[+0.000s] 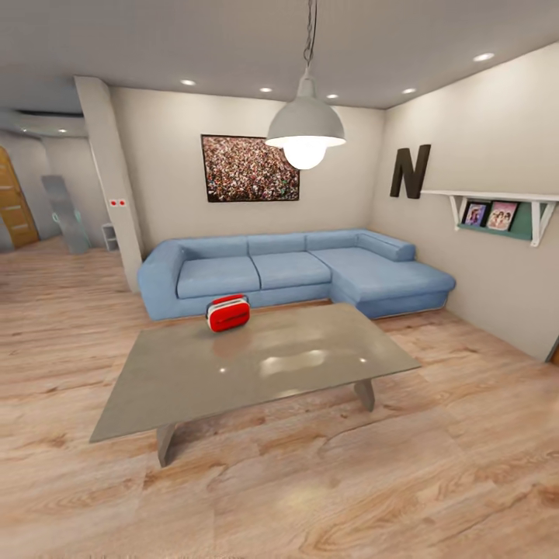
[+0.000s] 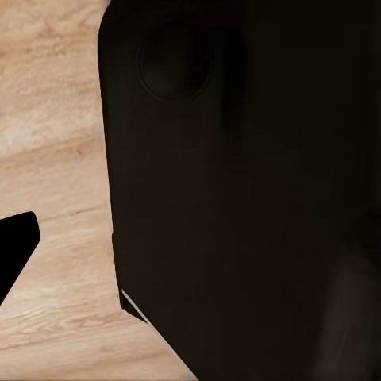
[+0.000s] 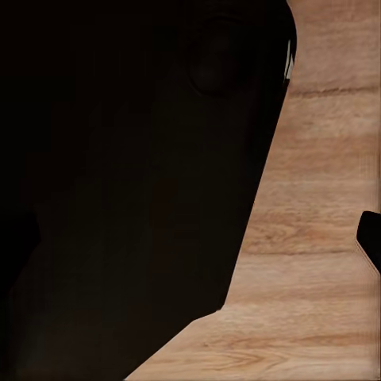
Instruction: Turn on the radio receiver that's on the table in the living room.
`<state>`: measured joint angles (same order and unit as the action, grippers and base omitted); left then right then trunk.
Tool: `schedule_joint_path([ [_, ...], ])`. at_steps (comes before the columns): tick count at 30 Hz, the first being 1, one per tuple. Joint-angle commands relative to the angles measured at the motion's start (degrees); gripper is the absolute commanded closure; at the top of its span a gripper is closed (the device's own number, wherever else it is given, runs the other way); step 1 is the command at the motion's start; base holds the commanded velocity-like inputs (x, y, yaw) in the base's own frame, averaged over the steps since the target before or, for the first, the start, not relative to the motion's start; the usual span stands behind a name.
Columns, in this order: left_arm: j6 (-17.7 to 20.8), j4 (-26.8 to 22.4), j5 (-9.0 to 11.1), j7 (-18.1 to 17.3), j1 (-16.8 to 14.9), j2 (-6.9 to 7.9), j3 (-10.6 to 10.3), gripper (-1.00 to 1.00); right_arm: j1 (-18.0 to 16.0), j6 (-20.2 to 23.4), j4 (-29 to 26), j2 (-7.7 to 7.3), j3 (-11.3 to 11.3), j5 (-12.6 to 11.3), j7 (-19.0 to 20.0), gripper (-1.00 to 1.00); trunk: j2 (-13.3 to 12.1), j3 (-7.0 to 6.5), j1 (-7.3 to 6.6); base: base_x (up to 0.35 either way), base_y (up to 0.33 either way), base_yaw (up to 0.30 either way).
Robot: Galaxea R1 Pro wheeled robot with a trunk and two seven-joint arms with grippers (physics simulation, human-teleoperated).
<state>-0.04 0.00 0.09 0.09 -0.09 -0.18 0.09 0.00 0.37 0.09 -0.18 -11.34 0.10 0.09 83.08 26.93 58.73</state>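
Note:
In the head view the red radio receiver (image 1: pixel 228 313) with its white band stands upright on the far left part of the long grey-beige table (image 1: pixel 310 365), close to the edge that faces the sofa. The table stands in the middle of the living room on the wood plank floor (image 1: pixel 435 481). In the left wrist view one dark fingertip (image 2: pixel 14 252) juts in at the picture's edge beside a big black part of the robot (image 2: pixel 238 198). The right wrist view has another dark fingertip (image 3: pixel 371 238) at its edge over the floor. Neither shows how its jaws stand.
A blue sectional sofa (image 1: pixel 295 268) runs behind the table. A white pendant lamp (image 1: pixel 305 128) hangs above it. A wall shelf with photos (image 1: pixel 497 213) is at the right. Open floor lies between the camera and the table's near edge.

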Motion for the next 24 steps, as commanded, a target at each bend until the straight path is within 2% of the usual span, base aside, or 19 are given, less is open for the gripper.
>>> schedule_joint_path([
  [1, -0.01, 0.0, 0.0, 0.0, 0.0, 0.0, 0.0, -1.0, 0.0, 0.0, 0.0, 0.02, 0.0, 0.0, 0.0, -1.0, 0.0, 0.0, 0.0, 0.0, 0.0, 0.272],
  [24, 0.02, 0.0, 0.0, 0.0, 0.0, 0.0, -0.42, -1.0, 0.0, -0.13, 0.0, 0.0, 0.0, -0.02, 0.0, -1.0, 0.0, 0.0, 0.0, 0.0, 0.0, 0.272],
])
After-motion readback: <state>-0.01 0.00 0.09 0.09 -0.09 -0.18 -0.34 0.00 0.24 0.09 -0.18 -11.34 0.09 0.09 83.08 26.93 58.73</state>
